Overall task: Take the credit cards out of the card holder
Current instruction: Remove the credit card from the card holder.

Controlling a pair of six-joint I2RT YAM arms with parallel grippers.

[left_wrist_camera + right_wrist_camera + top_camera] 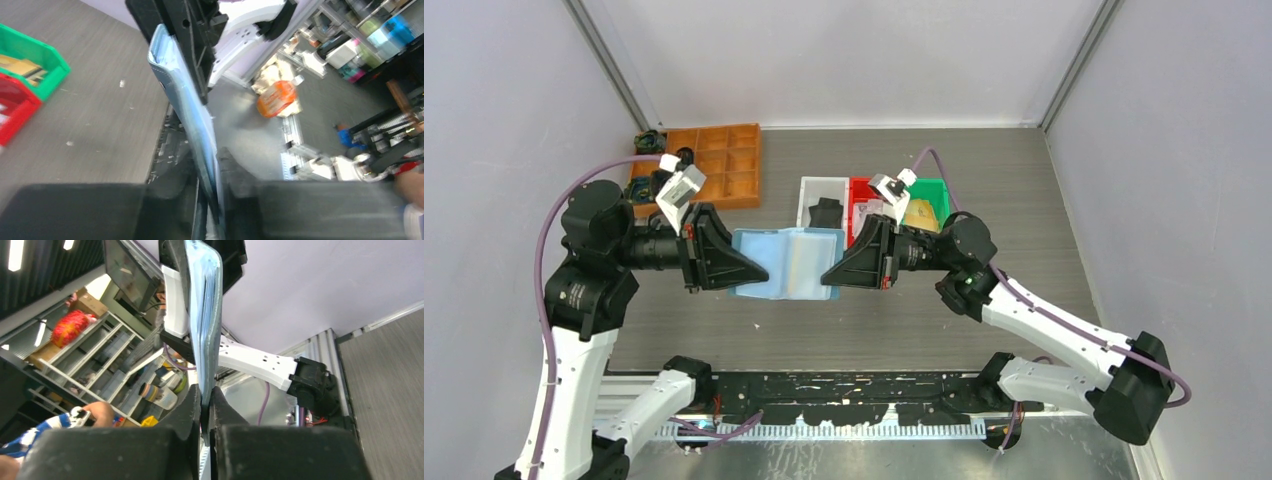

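Top external view: holder [786, 262] held open in mid-air

My left gripper [759, 272] is opening at the holder's left edge. My right gripper [827, 276] is pinched onto its right edge. It hangs spread above the middle of the table [984, 180], pale inside facing up, just near of the red bin [858, 190]. I cannot tell any cards apart.

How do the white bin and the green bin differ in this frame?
The white bin is white; the green bin is bright green. The white bin holds a black item; the green bin holds tan flat pieces. The white bin stands left of the red bin, the green bin right of it. Both are open-topped, in one row.
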